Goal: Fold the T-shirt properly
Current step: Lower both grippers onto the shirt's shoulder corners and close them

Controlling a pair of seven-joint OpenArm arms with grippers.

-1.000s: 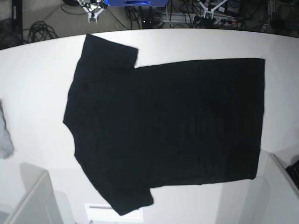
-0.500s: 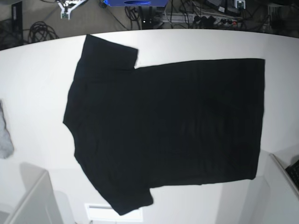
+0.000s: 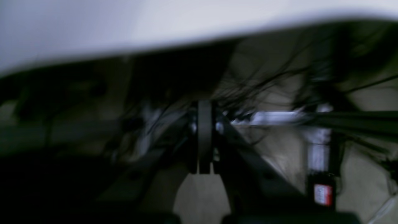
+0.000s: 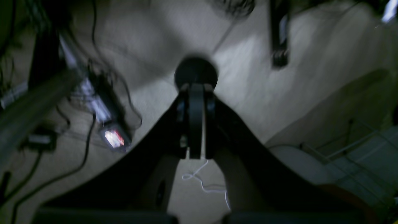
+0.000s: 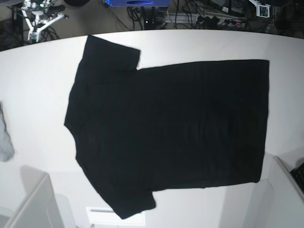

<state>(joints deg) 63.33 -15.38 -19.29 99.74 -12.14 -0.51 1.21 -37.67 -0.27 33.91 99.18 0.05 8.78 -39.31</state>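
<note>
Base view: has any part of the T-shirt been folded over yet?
No. The T-shirt lies spread flat on the white table, both sleeves out and the plain black side up.

T-shirt (image 5: 166,128): black cloth, matt, plain side up, soft faint creases. Table (image 5: 38,85): white, smooth, matt with slight sheen. Small grey cloth (image 5: 4,137) at table edge: soft, matt. Left gripper (image 3: 204,137) and right gripper (image 4: 196,124): dark matt plastic-looking fingers, blurred. Floor (image 4: 248,77) under right gripper: pale, dull. Cables (image 5: 40,31) beyond table: black, rubbery look.
</note>
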